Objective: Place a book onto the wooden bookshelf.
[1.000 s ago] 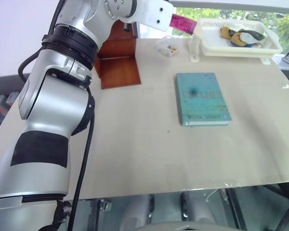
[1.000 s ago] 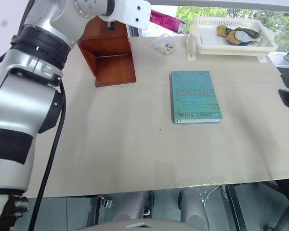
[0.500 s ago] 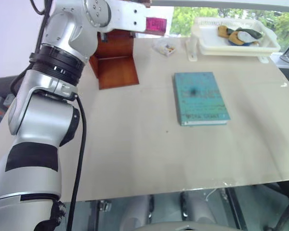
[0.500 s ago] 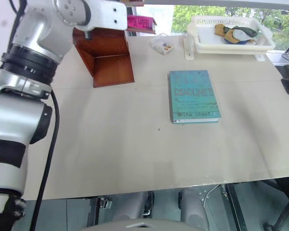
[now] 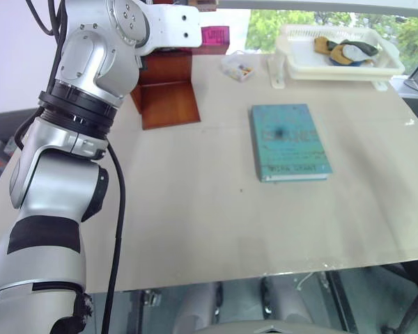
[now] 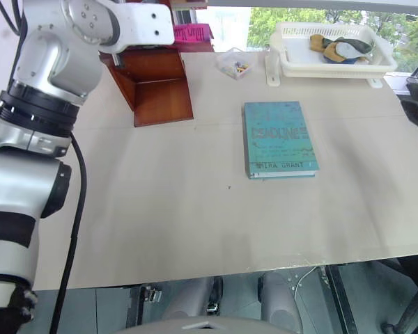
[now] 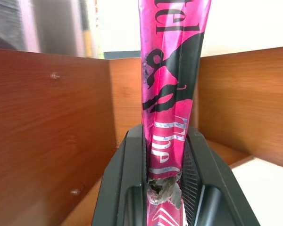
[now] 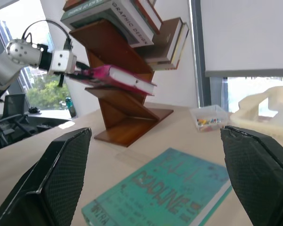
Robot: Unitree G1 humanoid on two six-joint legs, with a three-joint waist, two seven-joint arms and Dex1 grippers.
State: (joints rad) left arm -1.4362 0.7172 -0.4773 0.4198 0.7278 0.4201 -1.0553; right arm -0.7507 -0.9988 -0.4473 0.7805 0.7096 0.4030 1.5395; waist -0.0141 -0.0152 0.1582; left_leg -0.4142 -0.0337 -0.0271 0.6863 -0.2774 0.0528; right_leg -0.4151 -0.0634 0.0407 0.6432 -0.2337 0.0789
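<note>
The left pincer (image 7: 164, 188) is clamped on the pink book (image 7: 172, 89), both black fingers (image 7: 127, 188) pressed flat against its covers. In the right wrist view the book (image 8: 120, 77) is held nearly level at the wooden bookshelf (image 8: 127, 108), its free end over one of the slanted reddish-brown boards; whether it touches the board I cannot tell. From the head camera the book (image 5: 214, 35) shows at the far left of the bench (image 5: 195, 209), at a lower board of the bookshelf (image 5: 168, 94).

Other books (image 8: 127, 19) are stacked on the upper boards of the shelf.

The right pincer (image 8: 155, 179) stands wide, its two fingers far apart and holding nothing, above the bench near a teal-blue book (image 5: 289, 141) that lies flat near the middle. Beyond that book sit a small clear box of small items (image 5: 240, 67) and a white plastic tray (image 5: 338, 69) holding a few objects.
</note>
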